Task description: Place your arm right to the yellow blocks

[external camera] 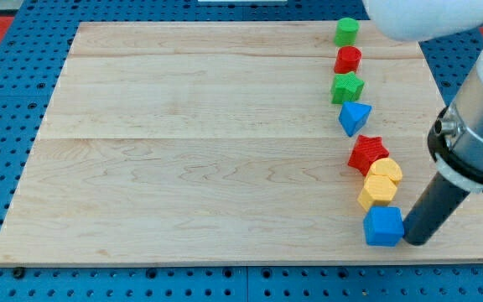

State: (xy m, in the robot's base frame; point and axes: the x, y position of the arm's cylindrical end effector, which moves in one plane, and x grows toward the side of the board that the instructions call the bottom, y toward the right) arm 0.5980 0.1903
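Observation:
Two yellow blocks sit near the view's lower right: a yellow heart-like block (386, 171) and a yellow hexagon block (377, 192) just below it, touching. My tip (412, 242) rests on the board at the lower right, just right of a blue cube (383, 226) and below-right of the yellow blocks. A red star block (367, 153) lies just above the yellow ones.
A column of blocks runs up the right side: a blue triangular block (355, 117), a green star block (347, 87), a red cylinder (347, 59) and a green cylinder (346, 31). The wooden board (183, 143) ends close to my tip on the right and bottom.

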